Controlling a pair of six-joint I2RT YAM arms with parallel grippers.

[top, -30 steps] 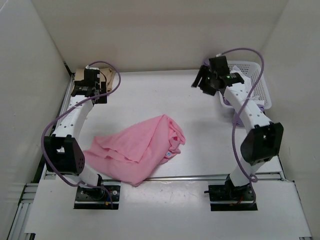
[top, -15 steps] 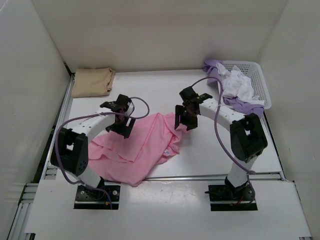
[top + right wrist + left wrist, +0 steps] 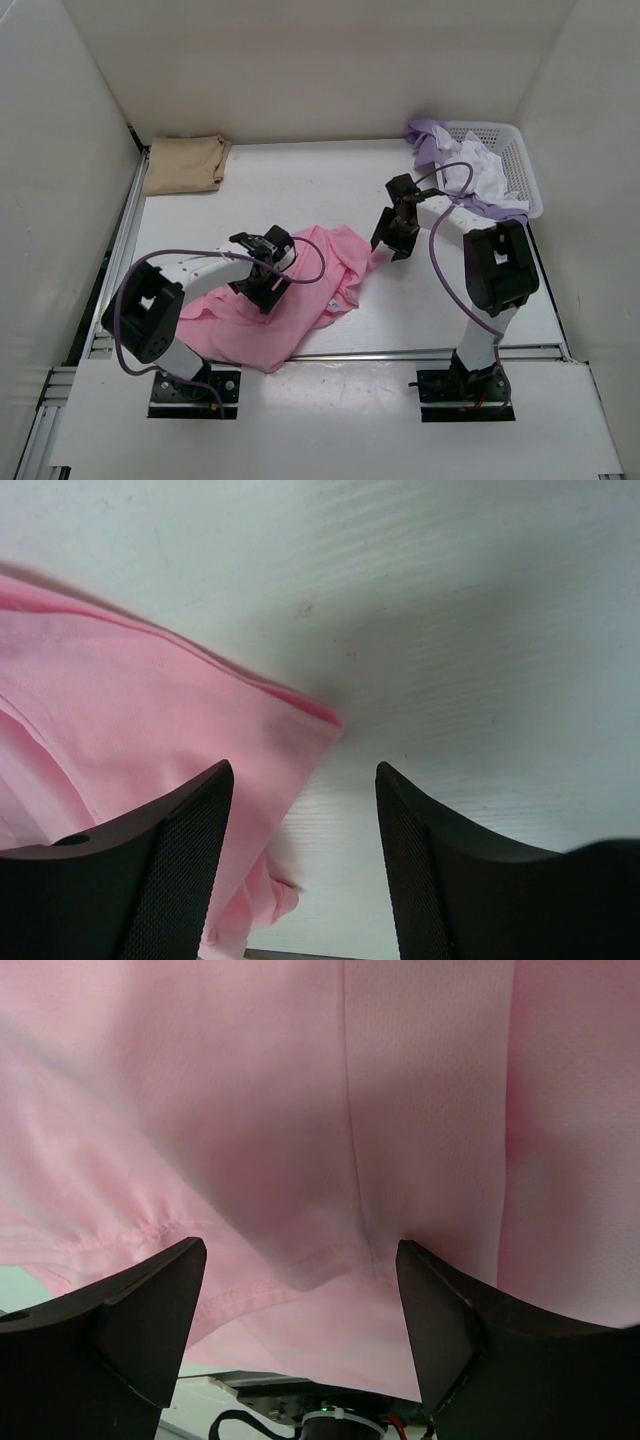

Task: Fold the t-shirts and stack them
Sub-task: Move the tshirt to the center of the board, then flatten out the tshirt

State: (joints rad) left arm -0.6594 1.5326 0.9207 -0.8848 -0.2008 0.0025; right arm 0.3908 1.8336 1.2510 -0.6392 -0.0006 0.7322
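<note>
Over the pink shirt (image 3: 325, 265), both my grippers gape wide, holding nothing.
My left gripper (image 3: 268, 278) sits low on mid-cloth by a seam; my right gripper (image 3: 392, 235) hovers at its right corner. Closing now, left could pinch 2 layers and drag a bunch; right could miss the thin edge.

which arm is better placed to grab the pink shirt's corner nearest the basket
Right, probably. The right gripper hangs open at that corner of the pink shirt; the left gripper is over the shirt's middle.
</note>
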